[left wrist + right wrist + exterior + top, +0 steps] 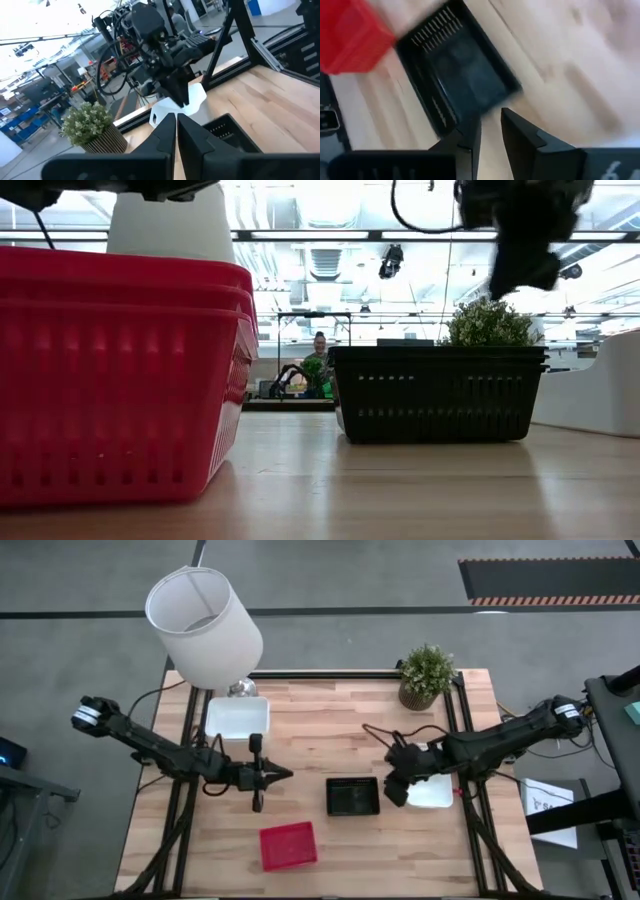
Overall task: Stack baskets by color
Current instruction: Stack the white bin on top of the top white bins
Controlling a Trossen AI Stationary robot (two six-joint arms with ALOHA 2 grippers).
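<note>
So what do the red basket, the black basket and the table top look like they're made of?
Red basket: looks like glossy moulded plastic, with slotted walls. Black basket: likely plastic too, duller, with rows of small slots. Table top: pale wood, shown by plank seams and grain.

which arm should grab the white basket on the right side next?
Right, probably. The right gripper hangs beside the smooth white plastic basket at the table's right edge, fingers slightly apart and empty. The left gripper, shut, sits left of the black mesh basket, which lies between.

Overhead looks straight down; low camera level, near red basket, both share black basket
</note>
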